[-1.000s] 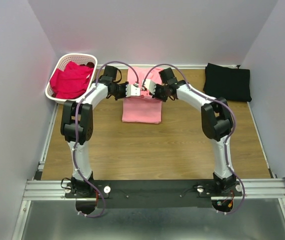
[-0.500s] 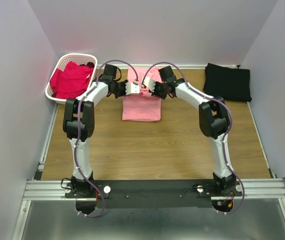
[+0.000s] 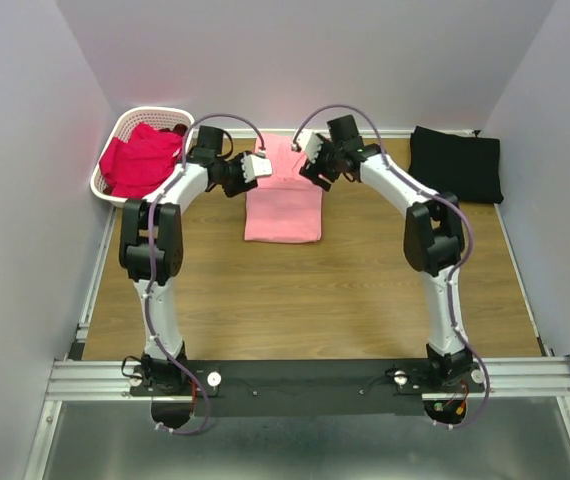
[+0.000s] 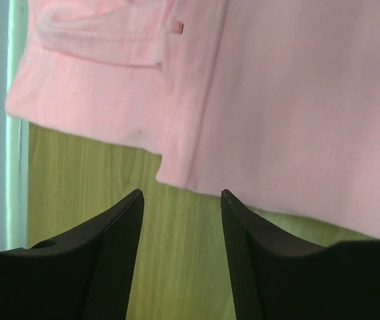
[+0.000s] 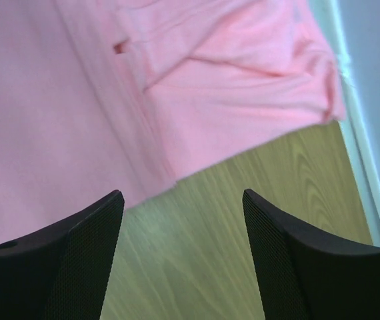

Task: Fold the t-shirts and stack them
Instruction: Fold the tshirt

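Note:
A salmon-pink t-shirt [image 3: 283, 212] lies folded into a narrow strip at the back middle of the wooden table [image 3: 315, 290]. My left gripper [image 3: 261, 167] hovers over its upper left edge and my right gripper [image 3: 309, 164] over its upper right edge. In the left wrist view the left gripper [image 4: 181, 195] is open over bare wood, just off the pink hem [image 4: 297, 120]. The right gripper [image 5: 183, 195] is likewise open above wood beside the pink cloth [image 5: 57, 133]. A black t-shirt [image 3: 455, 163] lies folded at the back right. Magenta-red t-shirts [image 3: 143, 160] fill the basket.
The white slotted basket [image 3: 155, 112] stands at the back left corner. Grey walls close in the table on three sides. A metal rail [image 3: 315, 375] runs along the near edge with both arm bases on it.
Both grippers were shut together over the middle of the pink t-shirt's top; now they are open, have let go of the cloth and have moved apart toward its side edges.

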Robot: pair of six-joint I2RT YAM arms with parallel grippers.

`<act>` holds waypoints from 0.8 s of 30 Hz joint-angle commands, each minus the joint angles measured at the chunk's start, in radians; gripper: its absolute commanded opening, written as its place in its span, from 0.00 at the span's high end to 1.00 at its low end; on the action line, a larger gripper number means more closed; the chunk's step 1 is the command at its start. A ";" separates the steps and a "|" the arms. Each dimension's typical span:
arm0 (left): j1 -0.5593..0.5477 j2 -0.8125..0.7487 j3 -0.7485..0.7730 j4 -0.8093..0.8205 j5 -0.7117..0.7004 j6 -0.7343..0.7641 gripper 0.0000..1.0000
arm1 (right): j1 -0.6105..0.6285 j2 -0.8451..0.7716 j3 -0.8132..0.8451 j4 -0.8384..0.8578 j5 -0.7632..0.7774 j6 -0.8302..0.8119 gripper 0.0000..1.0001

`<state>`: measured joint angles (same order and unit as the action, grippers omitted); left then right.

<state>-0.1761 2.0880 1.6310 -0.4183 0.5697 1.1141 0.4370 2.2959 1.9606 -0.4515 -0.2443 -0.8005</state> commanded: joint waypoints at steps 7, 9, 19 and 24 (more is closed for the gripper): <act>0.043 -0.295 -0.267 0.010 0.176 -0.419 0.39 | -0.034 -0.268 -0.173 -0.125 -0.154 0.430 0.22; 0.043 -0.315 -0.338 0.057 0.173 -0.549 0.39 | -0.034 -0.265 -0.213 -0.141 -0.208 0.530 0.25; 0.047 -0.264 -0.477 0.158 0.194 -0.842 0.40 | -0.043 -0.193 -0.353 -0.142 -0.317 0.767 0.32; 0.053 -0.220 -0.497 0.173 0.213 -0.889 0.43 | -0.052 -0.167 -0.402 -0.136 -0.357 0.836 0.31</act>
<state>-0.1314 1.8320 1.1522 -0.2871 0.7292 0.3126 0.3927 2.1090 1.5929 -0.5739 -0.5320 -0.0586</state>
